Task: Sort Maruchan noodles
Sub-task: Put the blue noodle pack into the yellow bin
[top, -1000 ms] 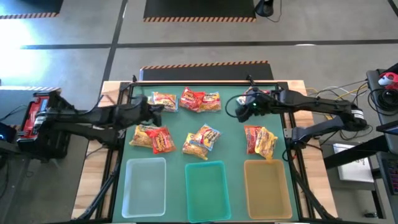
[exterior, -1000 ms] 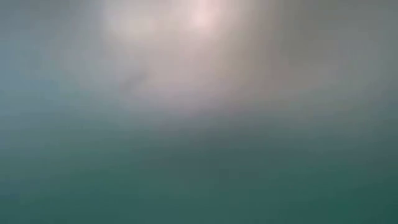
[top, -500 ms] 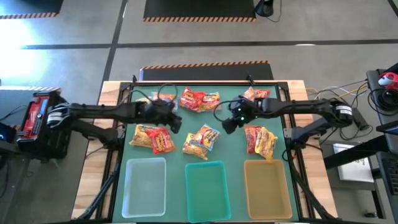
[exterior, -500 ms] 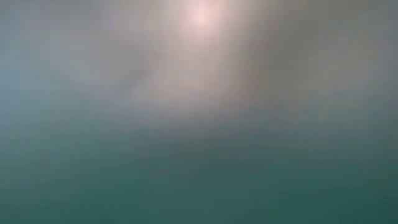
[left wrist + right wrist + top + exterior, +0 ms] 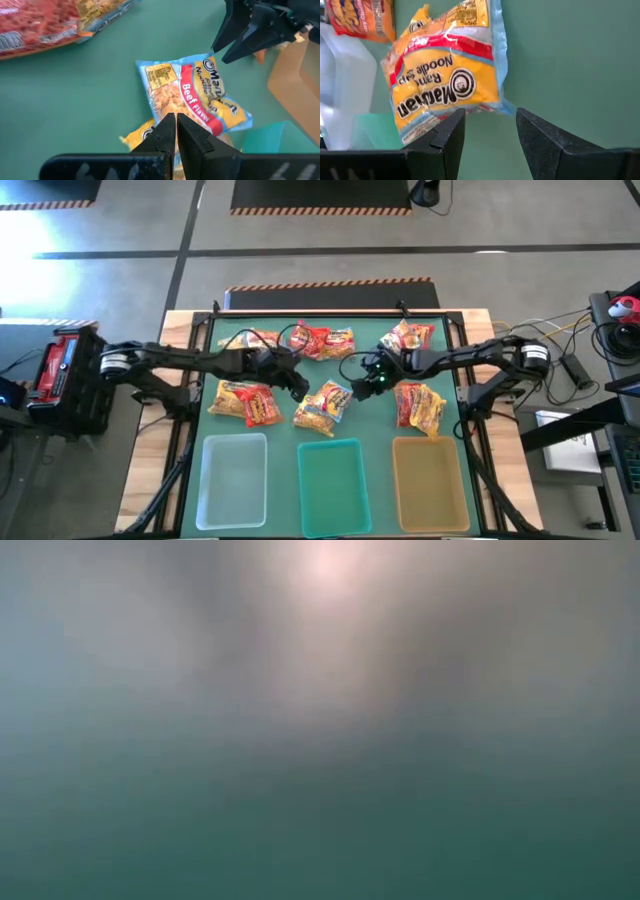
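Where the green table point(image 5: 375, 425) is busiest, at its centre, lies the blue-edged yellow Maruchan packet point(image 5: 325, 404) (the label reads "Beef Flavor" in the left wrist view), atop another yellow packet and just above the teal tray point(image 5: 335, 480). At its 10 o'clock hovers the left gripper point(image 5: 298, 386), fingers pressed together and holding nothing. At its 2 o'clock is the right gripper point(image 5: 362, 387), fingers parted about halfway and empty, with the packet just beyond them in the right wrist view. Farther out, red and yellow packets point(image 5: 248, 401) lie at 9 o'clock, another pair point(image 5: 418, 406) at 3 o'clock, and more point(image 5: 322, 340) at 12 o'clock. The clear tray point(image 5: 232, 478) and amber tray point(image 5: 432, 480) flank the teal one.
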Robot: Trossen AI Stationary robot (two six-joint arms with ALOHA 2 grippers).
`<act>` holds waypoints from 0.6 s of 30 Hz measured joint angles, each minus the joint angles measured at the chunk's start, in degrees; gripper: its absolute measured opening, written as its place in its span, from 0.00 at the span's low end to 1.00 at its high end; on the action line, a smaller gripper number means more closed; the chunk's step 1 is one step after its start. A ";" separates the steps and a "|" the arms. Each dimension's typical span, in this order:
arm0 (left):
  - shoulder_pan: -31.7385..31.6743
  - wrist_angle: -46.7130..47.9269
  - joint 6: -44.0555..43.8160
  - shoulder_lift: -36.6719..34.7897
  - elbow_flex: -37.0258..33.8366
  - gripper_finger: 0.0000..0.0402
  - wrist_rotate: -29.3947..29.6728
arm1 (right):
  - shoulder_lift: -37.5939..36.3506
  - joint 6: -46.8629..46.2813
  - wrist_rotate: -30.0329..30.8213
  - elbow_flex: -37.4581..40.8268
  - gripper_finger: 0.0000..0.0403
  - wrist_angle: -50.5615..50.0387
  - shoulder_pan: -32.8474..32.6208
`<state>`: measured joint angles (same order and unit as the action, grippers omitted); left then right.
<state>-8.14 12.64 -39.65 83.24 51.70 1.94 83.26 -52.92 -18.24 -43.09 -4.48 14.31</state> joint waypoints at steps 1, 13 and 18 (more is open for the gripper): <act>0.08 -0.95 -0.26 0.66 0.00 0.00 0.01 | 0.13 -0.31 -0.14 0.33 0.41 1.16 0.00; 3.63 -7.65 -1.88 6.38 -0.07 0.00 -0.03 | 0.03 -6.91 0.25 8.07 0.41 17.44 0.00; 4.80 -11.07 -3.99 8.97 -0.04 0.00 -0.62 | 1.08 -11.69 0.37 11.92 0.41 27.26 -0.02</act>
<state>-3.34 1.57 -43.64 92.22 51.66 1.32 84.34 -64.61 -17.87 -31.16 22.78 14.28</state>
